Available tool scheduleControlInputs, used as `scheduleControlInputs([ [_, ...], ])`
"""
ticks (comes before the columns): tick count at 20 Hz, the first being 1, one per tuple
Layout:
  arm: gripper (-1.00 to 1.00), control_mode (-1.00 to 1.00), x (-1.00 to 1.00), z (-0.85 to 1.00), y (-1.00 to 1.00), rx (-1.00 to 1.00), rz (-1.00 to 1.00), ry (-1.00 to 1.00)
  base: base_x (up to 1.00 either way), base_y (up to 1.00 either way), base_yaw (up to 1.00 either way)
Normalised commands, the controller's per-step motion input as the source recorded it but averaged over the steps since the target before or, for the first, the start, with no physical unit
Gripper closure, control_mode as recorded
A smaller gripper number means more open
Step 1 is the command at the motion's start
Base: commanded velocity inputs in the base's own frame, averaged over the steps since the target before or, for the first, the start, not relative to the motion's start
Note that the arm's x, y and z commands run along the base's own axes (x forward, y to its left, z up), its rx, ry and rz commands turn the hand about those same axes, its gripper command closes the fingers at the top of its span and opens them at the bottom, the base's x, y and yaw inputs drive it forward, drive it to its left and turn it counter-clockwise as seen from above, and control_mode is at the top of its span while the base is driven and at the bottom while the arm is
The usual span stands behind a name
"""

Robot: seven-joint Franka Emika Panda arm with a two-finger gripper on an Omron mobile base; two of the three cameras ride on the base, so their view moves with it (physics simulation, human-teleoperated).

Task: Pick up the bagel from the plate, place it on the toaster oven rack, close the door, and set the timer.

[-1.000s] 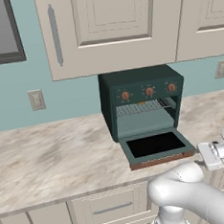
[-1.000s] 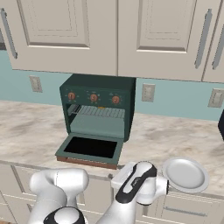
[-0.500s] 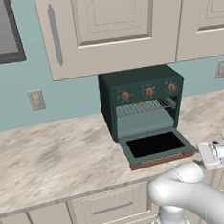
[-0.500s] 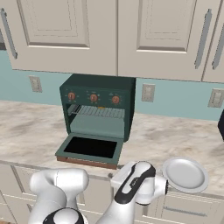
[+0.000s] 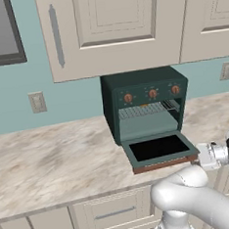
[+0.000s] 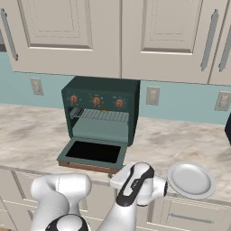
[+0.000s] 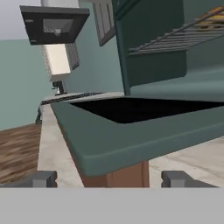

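Gripper (image 7: 109, 178) sits low in front of the counter edge with its two fingertips (image 7: 41, 178) spread wide apart and the end of the door handle between them, looking straight at the copper-brown handle (image 7: 127, 175) under the lip of the open door (image 7: 144, 135). The door (image 6: 92, 153) lies flat down in front of the dark green toaster oven (image 6: 101, 88), and the plate (image 6: 190, 179) to its right carries nothing. On the wire rack (image 7: 175, 39) a golden-brown piece, probably the bagel (image 7: 210, 17), shows at the far back. So I judge the placing is finished and closing the door is the step now. The next move needs the open fingers to come under the handle and push the door upward until it shuts; after that the timer (image 6: 119, 103), the right knob, must be turned.
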Motion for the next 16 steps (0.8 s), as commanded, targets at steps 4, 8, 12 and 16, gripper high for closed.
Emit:
scheduleControlInputs([
  [4,-1.00,-1.00,0.52,0.18,1.00,0.00,0.00,0.00,0.00,0.00,0.00],
  [8,-1.00,-1.00,0.43,0.29,1.00,0.00,0.00,0.00,0.00,0.00,0.00],
  [12,-1.00,-1.00,0.33,0.57,0.94,0.04,0.02,-0.01,0.00,0.00,0.00],
  [16,-1.00,-1.00,0.28,0.90,0.84,0.09,0.04,-0.01,0.00,0.00,0.00],
])
